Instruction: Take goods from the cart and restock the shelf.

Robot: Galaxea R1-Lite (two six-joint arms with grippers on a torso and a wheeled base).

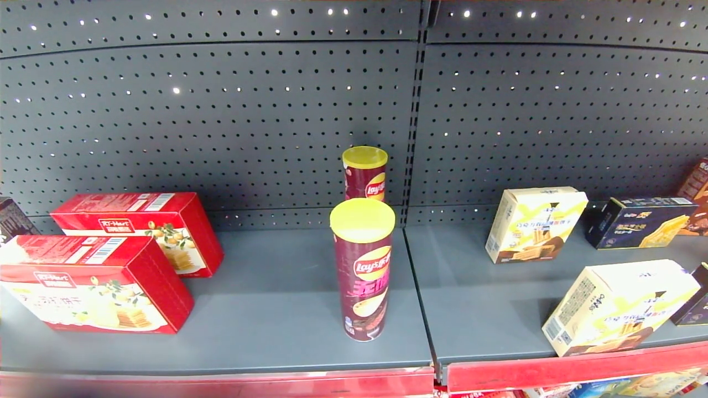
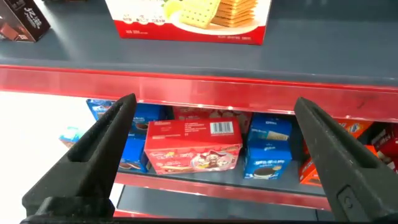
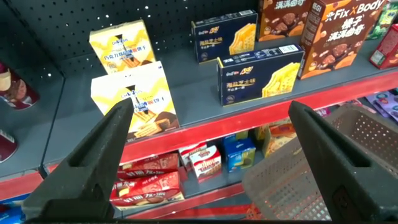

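Observation:
Two maroon chip cans with yellow lids stand mid-shelf, one at the front [image 1: 363,269] and one behind it [image 1: 365,173] by the pegboard. The grey shelf [image 1: 276,309] has a red front strip. My left gripper [image 2: 214,102] is open and holds nothing; it sits in front of the shelf's red edge [image 2: 249,84], below a red cracker box [image 2: 193,18]. My right gripper [image 3: 211,104] is also open and holds nothing, out in front of the shelf's right part. The cart's brown mesh basket [image 3: 348,155] lies under it.
Two red cracker boxes [image 1: 94,282] [image 1: 144,226] lie on the shelf's left. Two yellow-white boxes [image 1: 619,307] [image 1: 534,221] and dark blue boxes [image 1: 641,221] sit on the right. The lower shelf holds a red box [image 2: 193,143] and blue cookie boxes [image 2: 267,152].

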